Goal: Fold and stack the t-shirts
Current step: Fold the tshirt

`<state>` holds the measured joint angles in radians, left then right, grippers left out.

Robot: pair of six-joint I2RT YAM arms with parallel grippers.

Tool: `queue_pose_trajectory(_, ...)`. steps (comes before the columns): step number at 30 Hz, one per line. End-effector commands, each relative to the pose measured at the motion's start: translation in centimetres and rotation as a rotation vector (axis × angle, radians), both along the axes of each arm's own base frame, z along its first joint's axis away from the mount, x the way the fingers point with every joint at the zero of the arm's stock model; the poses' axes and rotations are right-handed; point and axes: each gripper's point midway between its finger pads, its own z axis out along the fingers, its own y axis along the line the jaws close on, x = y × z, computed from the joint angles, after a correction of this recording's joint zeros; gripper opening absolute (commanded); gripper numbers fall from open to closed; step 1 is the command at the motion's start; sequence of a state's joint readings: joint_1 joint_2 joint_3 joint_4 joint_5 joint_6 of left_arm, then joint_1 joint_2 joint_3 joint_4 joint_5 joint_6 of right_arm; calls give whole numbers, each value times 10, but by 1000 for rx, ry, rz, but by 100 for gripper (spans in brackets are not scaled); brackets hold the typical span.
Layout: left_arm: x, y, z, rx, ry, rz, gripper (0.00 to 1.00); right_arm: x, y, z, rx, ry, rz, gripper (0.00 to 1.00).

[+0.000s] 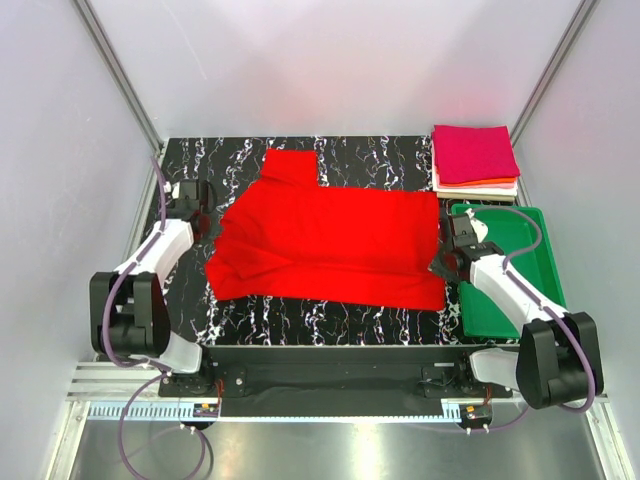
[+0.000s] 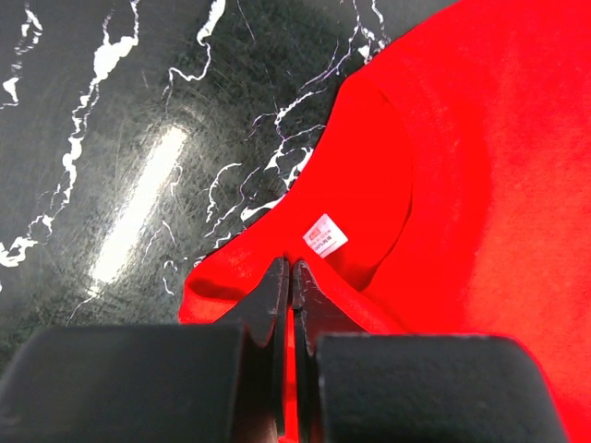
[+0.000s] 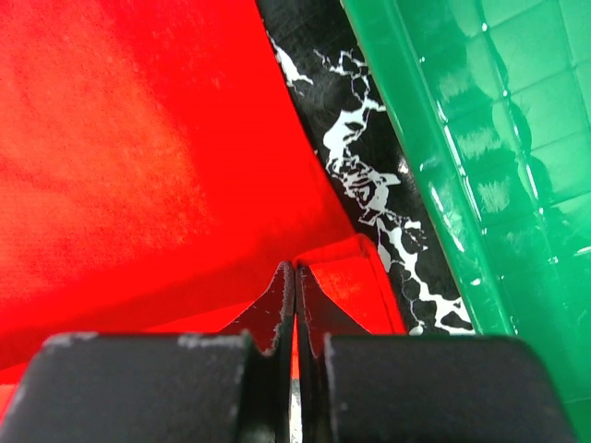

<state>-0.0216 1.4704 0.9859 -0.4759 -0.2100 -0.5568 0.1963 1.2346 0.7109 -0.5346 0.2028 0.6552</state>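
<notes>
A bright red t-shirt [image 1: 330,235] lies spread across the black marbled table, one sleeve toward the back. My left gripper [image 1: 207,226] is at its left edge. In the left wrist view that gripper [image 2: 292,268] is shut on the red cloth by the neck opening, just below the white label [image 2: 325,236]. My right gripper [image 1: 445,262] is at the shirt's right edge. The right wrist view shows it [image 3: 295,268] shut on a fold of the red hem [image 3: 355,277]. A stack of folded t-shirts [image 1: 475,158], magenta on top of orange and white, sits at the back right corner.
A green plastic tray [image 1: 520,290] stands at the right side of the table, close beside my right gripper, and its rim [image 3: 406,138] is near the shirt's hem. White walls enclose the table on three sides.
</notes>
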Motion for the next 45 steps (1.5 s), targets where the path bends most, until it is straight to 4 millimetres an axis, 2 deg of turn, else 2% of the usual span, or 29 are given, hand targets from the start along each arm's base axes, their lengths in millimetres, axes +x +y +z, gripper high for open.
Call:
queue_pose_trajectory(1, 20, -1, 12, 3, -48, -28, 0, 20, -9, 17, -63, -66, -8, 0)
queue_pose_trajectory(5, 25, -3, 11, -2, -44, -44, 0, 24, -6, 16, -53, -71, 2, 0)
queue_pose_trajectory(12, 23, 6, 4, 42, 1, -19, 0, 31, -6, 14, -72, -68, 33, 0)
queue_pose_trajectory(18, 27, 2, 3, 30, 7, -38, 0, 38, -2, 12, -68, -58, 52, 0)
queue_pose_trajectory(23, 27, 8, 2, 58, 27, -19, 0, 42, -2, 12, -77, -54, 55, 0)
queue_pose_trajectory(27, 27, 8, -2, 58, 40, -14, 0, 45, -2, 10, -80, -45, 59, 14)
queue_pose_trajectory(28, 28, 8, -1, 56, 37, -17, 0, 45, -2, 10, -81, -45, 63, 23)
queue_pose_trajectory(29, 28, 8, -1, 56, 37, -17, 0, 46, -1, 12, -78, -50, 65, 25)
queue_pose_trajectory(36, 42, -7, 8, 1, 4, -95, 0, 44, 9, 34, -17, -112, 92, 29)
queue_pose_trajectory(40, 64, -21, 22, -28, -47, -172, 0, 42, 14, 41, 16, -131, 97, 29)
queue_pose_trajectory(44, 82, -39, 24, -34, -65, -268, 0, 41, 17, 47, 33, -143, 103, 29)
queue_pose_trajectory(45, 86, -46, 20, -37, -58, -299, 0, 40, 17, 49, 35, -144, 103, 30)
